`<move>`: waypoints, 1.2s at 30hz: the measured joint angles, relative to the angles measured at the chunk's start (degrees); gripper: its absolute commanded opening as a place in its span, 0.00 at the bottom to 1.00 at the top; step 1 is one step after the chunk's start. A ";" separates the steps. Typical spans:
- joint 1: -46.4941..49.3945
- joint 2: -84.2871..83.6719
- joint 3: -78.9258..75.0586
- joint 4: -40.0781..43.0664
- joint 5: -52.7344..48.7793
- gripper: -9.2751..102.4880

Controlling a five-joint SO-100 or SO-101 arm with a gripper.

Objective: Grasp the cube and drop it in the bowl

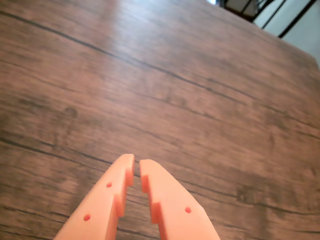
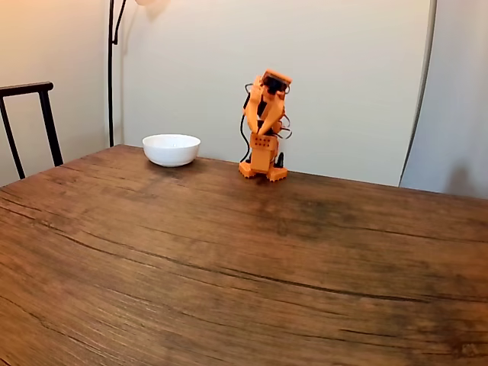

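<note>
At the table's (image 2: pixel 229 259) far edge the orange arm (image 2: pixel 264 126) sits folded upright, the white bowl (image 2: pixel 171 149) just left of it — gripper (image 1: pixel 136 161) nearly closed, empty, above bare wood

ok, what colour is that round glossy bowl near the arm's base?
Plain white, no pattern. The round glossy bowl shows best in the fixed view.

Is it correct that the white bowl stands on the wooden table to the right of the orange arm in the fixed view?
Not quite. In the fixed view the white bowl does stand on the wooden table, but it is to the left of the orange arm, not to the right.
</note>
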 measured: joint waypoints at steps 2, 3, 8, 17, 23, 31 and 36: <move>0.00 0.26 2.11 -1.49 -0.18 0.08; 0.00 0.35 3.25 -2.37 -0.26 0.08; 0.00 0.18 10.81 -7.56 -1.67 0.08; -1.23 0.00 18.46 -11.60 -4.57 0.08; -0.88 -0.09 18.46 -5.36 -5.10 0.08; 2.11 -0.09 18.46 7.29 -5.45 0.08; 6.42 -0.09 18.46 14.06 -5.62 0.08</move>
